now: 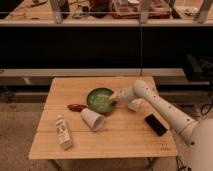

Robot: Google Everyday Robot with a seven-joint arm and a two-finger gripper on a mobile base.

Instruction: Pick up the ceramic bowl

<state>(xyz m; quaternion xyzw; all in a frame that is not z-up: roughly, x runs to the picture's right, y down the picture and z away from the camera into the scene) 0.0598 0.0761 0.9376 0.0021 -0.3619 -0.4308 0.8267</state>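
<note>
The ceramic bowl is round and green with a paler speckled inside and a dark rim. It sits near the middle of the wooden table. My gripper is at the bowl's right rim, reaching in from the right on the white arm. It overlaps the rim, which hides that edge of the bowl. I cannot tell whether the bowl rests flat or is tipped.
A white paper cup lies on its side just in front of the bowl. A brown object lies left of the bowl. A white bottle lies at the front left. A black flat device lies at the right. Shelving stands behind the table.
</note>
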